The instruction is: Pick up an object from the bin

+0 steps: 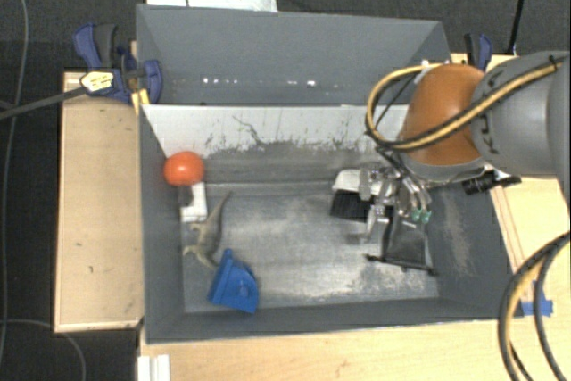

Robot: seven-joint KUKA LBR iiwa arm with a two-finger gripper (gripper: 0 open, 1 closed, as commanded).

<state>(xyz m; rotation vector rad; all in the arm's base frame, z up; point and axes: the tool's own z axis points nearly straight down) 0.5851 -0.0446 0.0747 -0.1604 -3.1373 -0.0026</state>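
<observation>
Gripper (393, 214) low over the grey bin (294, 317), open or closed cannot tell, a flat black piece (407, 251) just on its near side, a black block (346, 206) and white piece (350, 182) just left, orange ball (185, 168) and blue toy (234, 284) well apart left.

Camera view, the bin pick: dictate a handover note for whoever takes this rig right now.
Gripper: low in the right half of the bin, over a black flat object, beside a white-and-black piece; whether it holds anything cannot be told.
Left side: orange ball, white block, grey lizard-like toy, blue plastic piece.
Done: arm is down in the bin.
Left: grasp and lift one thing.
</observation>
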